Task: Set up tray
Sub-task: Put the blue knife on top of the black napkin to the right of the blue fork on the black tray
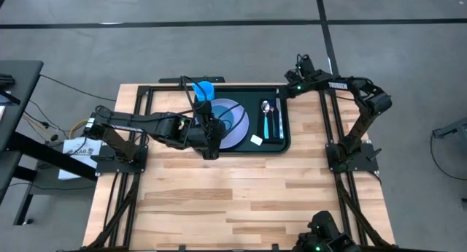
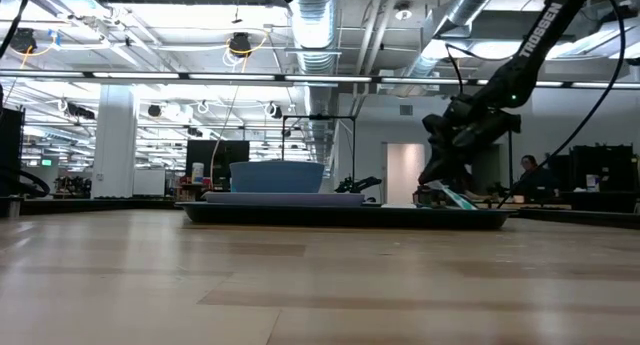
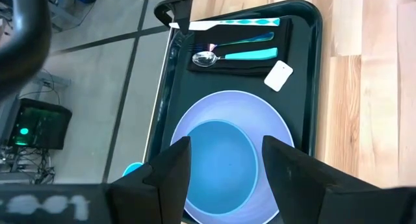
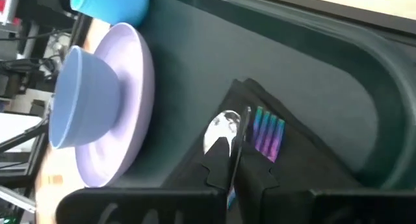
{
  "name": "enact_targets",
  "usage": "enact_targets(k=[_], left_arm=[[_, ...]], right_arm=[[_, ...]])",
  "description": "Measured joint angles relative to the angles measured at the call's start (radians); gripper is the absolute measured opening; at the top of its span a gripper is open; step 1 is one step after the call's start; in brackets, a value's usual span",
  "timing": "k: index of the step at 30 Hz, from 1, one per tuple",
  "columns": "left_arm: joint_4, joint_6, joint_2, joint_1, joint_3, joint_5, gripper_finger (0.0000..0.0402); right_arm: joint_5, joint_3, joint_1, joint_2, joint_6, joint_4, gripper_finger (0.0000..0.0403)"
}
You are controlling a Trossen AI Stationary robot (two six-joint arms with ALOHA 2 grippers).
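Right gripper (image 4: 237, 162), pressed together, hangs over the napkin (image 4: 305, 165) in the tray (image 1: 286, 113); we should lift straight, sparing the spoon (image 4: 221, 130).

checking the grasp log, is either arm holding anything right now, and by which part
The knife is held by its blade in the right gripper. The left gripper hovers open above the blue bowl. The right gripper is shut over the black napkin.
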Motion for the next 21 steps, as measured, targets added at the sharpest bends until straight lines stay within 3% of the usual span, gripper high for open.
enact_targets(k=[21], left_arm=[[0.009,0.000,0.000,0.000,0.000,0.001,0.0179]], right_arm=[[0.050,0.000,-0.001,0.000,-0.001,-0.022,0.0082]])
